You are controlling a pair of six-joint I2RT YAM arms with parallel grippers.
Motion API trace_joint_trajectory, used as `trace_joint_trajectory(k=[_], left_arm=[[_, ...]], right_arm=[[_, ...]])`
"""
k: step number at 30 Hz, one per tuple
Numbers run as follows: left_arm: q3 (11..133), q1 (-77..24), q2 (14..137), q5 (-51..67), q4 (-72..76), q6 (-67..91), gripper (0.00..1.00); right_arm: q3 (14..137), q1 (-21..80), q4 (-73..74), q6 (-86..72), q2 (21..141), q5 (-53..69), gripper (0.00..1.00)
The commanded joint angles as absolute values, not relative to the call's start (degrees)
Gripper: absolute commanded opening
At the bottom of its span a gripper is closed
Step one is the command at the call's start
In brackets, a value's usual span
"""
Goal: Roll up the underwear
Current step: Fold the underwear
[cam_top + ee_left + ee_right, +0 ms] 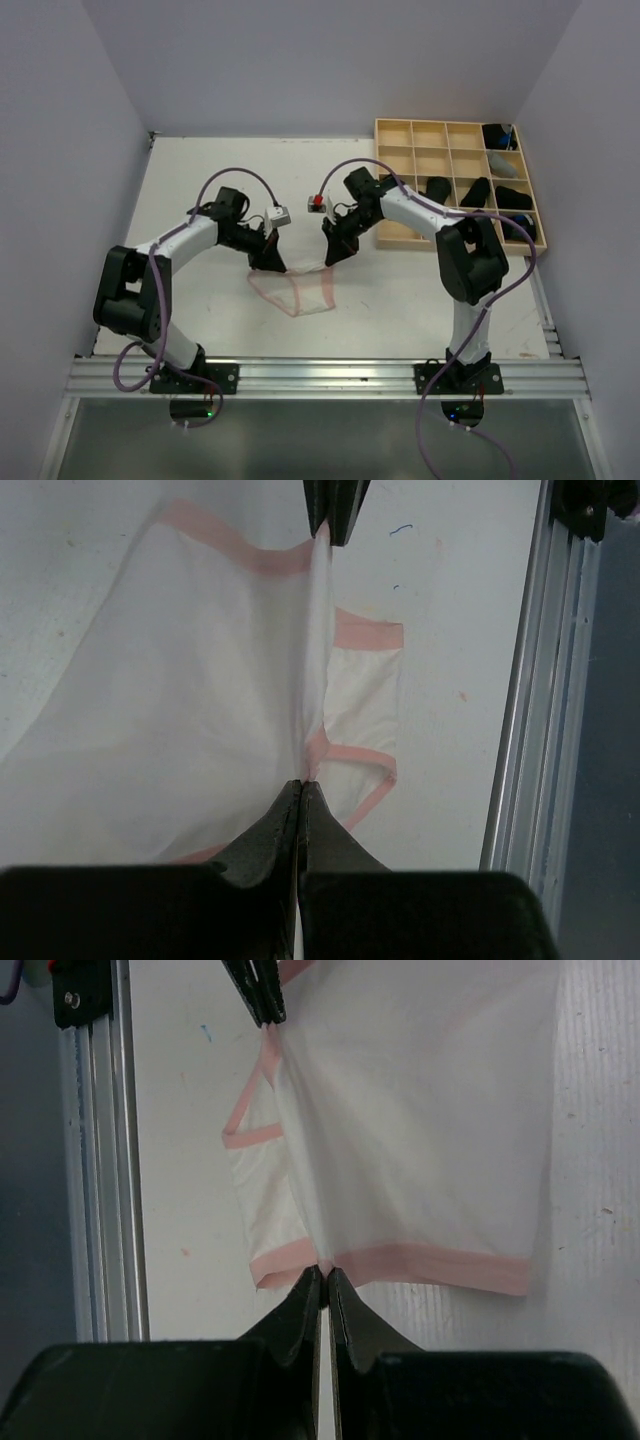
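Note:
The whitish underwear with pink edging (298,287) lies mid-table, pinched at its two upper corners. My left gripper (272,264) is shut on its left corner; in the left wrist view (303,783) the cloth (200,710) stretches from my tips to the other gripper's tips. My right gripper (330,259) is shut on its right corner; in the right wrist view (324,1268) the pink hem (440,1263) runs right from my tips. Several black underwear rolls (474,192) sit in the tray.
A pale wooden grid tray (412,135) stands at the back right, with black rolls in its right-hand compartments. An aluminium rail (330,375) runs along the near table edge. Grey walls close in the left, back and right.

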State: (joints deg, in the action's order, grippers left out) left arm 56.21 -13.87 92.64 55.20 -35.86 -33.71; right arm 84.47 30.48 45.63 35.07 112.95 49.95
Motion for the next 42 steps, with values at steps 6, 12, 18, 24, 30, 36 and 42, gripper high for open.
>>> trace_joint_trajectory(k=[6,12,18,24,30,36,42], left_arm=[[54.1,-17.1,88.8,55.5,-39.5,-36.4,0.0],[55.3,-20.8,90.6,50.5,-42.1,-37.7,0.0],[55.7,-25.3,93.9,44.2,-44.2,-39.8,0.05],[55.3,-25.6,89.6,46.7,-43.4,-41.2,0.41],[56.2,-23.1,81.5,46.1,-30.0,-26.3,0.41],[60.4,-17.8,91.4,38.3,-27.4,-19.6,0.36],[60.9,-13.2,101.0,35.7,-26.5,-13.4,0.27]], right_arm=[[80.0,31.7,47.6,39.5,106.5,49.3,0.0],[75.4,33.5,47.5,42.5,104.4,47.4,0.0],[76.4,33.7,50.3,44.7,107.0,46.0,0.3],[73.9,33.3,47.2,37.6,102.5,45.3,0.37],[70.1,33.3,34.8,14.1,101.6,44.2,0.22],[73.6,33.6,31.3,6.0,111.0,38.8,0.16],[83.7,33.6,32.4,6.4,123.1,33.5,0.15]])
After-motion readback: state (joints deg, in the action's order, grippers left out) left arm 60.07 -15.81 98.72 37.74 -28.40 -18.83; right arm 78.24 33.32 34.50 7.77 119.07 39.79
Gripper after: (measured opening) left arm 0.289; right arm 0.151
